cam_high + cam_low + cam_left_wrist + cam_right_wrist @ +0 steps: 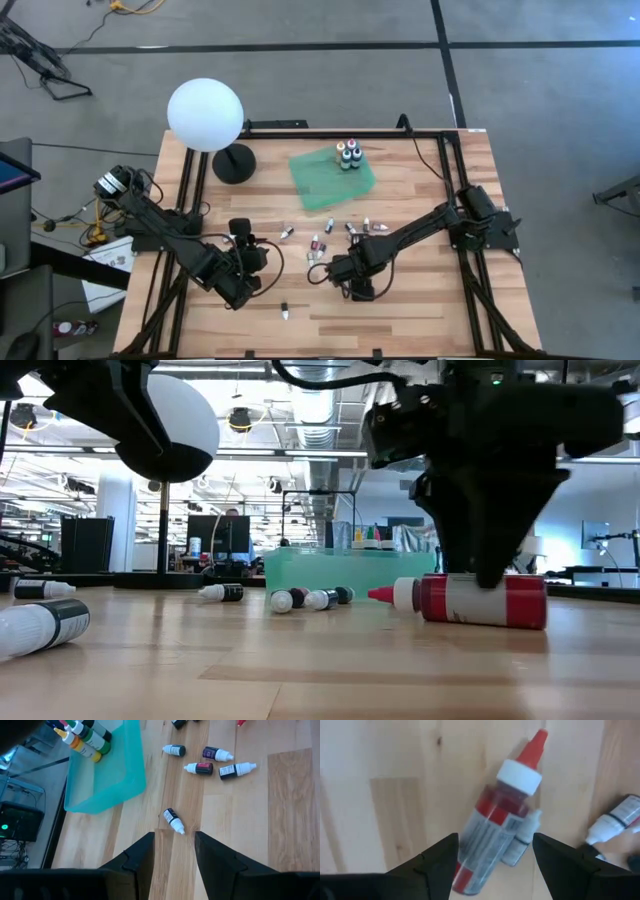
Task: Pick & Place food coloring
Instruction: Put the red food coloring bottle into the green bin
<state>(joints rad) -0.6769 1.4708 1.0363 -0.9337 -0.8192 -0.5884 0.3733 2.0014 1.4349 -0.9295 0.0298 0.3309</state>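
A red food coloring bottle (492, 827) with a white collar and red tip lies on its side on the wooden table. My right gripper (495, 845) is open and points down over it, one finger on each side of its body (480, 602). A tiny dropper (522, 840) lies against the bottle. Several small dark droppers (322, 243) lie scattered in front of the green tray (325, 180), where several bottles (348, 153) stand upright. At the left, above the table, my left gripper (175, 842) is open and empty, with one dropper (173, 820) on the table beyond it. My right gripper straddles the red bottle's body from above, its fingers (487, 575) lying across the bottle. Whether they touch the bottle I cannot tell. The bottle lies flat on the table.
A white globe lamp (205, 115) on a black base stands at the far left. Black frame rails (445, 165) run along the table's sides and back. One dropper (284, 312) lies alone near the front edge, and it (40, 625) shows large in the low view.
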